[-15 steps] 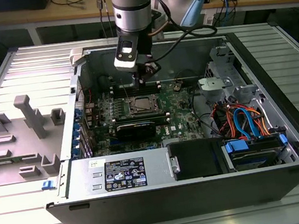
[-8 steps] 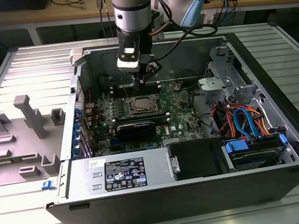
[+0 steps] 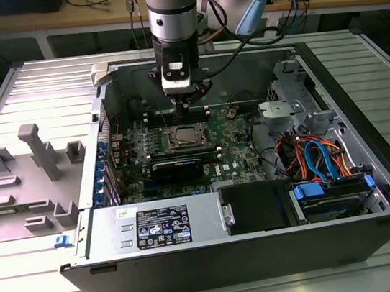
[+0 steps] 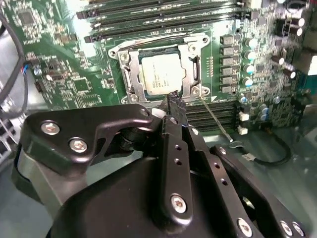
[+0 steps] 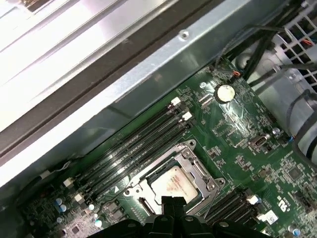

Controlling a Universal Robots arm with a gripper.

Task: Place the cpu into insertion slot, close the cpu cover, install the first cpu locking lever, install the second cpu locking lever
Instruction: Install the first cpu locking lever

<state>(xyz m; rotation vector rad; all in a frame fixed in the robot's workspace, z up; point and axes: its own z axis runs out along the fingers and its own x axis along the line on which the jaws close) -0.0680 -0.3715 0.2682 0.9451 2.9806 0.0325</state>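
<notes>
The cpu lies flat in its socket on the green board, silver top up, also visible as the cpu and the cpu. The cpu cover is a dark metal frame lying down around the chip. A thin wire lever runs slanting off one socket corner over the memory slots. A second wire lever lies along the near side of the socket. My gripper hangs just above the socket's edge, fingers together with nothing between them. It is also seen as the gripper and the gripper.
Black memory slots flank the socket. A long black card sits just in front of it, with a power supply nearer still. Coloured cables and a drive cage fill the exterior view's right. The case wall rises close by.
</notes>
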